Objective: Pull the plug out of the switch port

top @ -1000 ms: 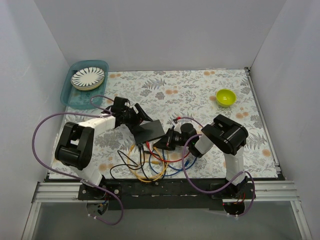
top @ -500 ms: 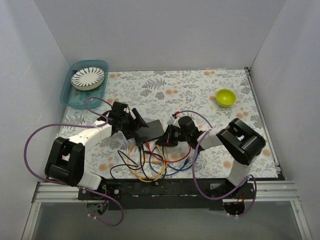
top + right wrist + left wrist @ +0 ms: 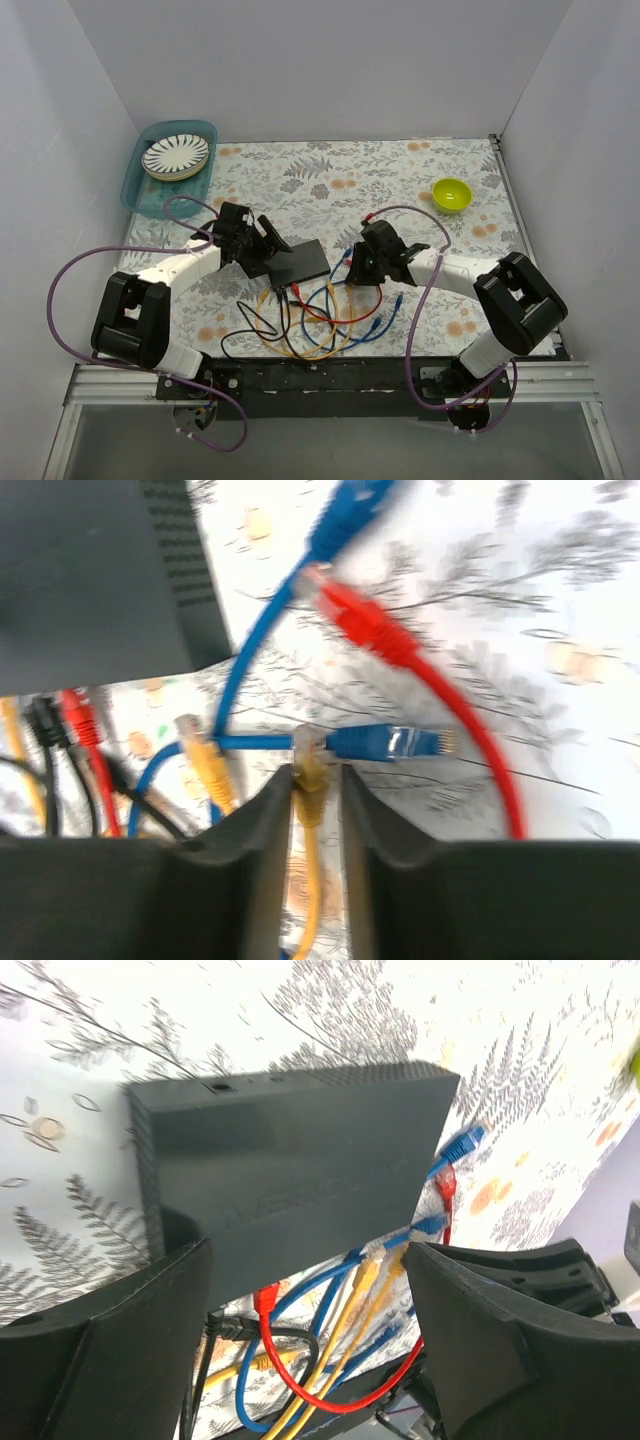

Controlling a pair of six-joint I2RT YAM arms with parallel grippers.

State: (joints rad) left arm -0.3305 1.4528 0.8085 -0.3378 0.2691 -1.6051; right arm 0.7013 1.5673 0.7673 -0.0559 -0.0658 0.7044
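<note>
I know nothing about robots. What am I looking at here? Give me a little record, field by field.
switch: flat black box on the flowered table
left pincer: open, one finger on either side of the switch
right pincer: slightly open around a yellow plug, which is clear of the switch
loose ends: blue plug and red plug lie free on the table
elsewhere: green bowl; striped plate in a blue tray
</note>
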